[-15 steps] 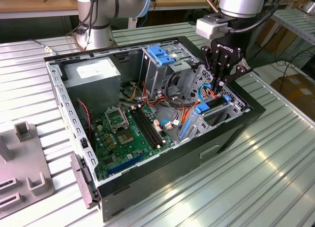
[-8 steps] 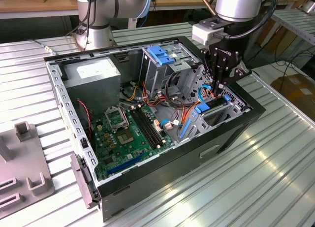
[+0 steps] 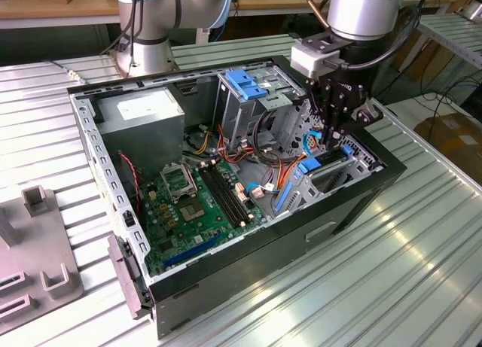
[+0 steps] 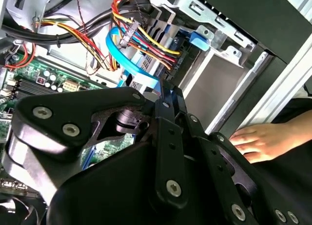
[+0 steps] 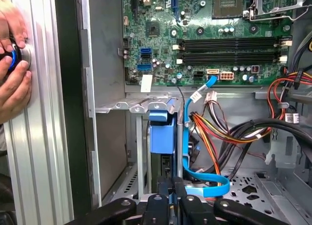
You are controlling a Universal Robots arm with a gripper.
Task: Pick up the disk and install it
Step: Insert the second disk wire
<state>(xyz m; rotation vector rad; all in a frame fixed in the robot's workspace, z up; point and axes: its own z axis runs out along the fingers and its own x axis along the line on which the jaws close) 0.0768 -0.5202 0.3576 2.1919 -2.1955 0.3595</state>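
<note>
Blue-framed, the disk [image 3: 329, 163] stands on edge in the bay at the computer case's [image 3: 263, 279] front corner, directly beneath the gripper [image 3: 337, 140], whose fingers [image 5: 165, 198] close on the disk's top edge in the first wrist view.

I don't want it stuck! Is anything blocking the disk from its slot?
Nothing visible blocks it. The disk already sits in the metal bay; the blue cable curls beside it, not across.

Cables [image 5: 214, 132] and drive cage [image 3: 252, 98] crowd the hand [image 3: 337, 138].
</note>
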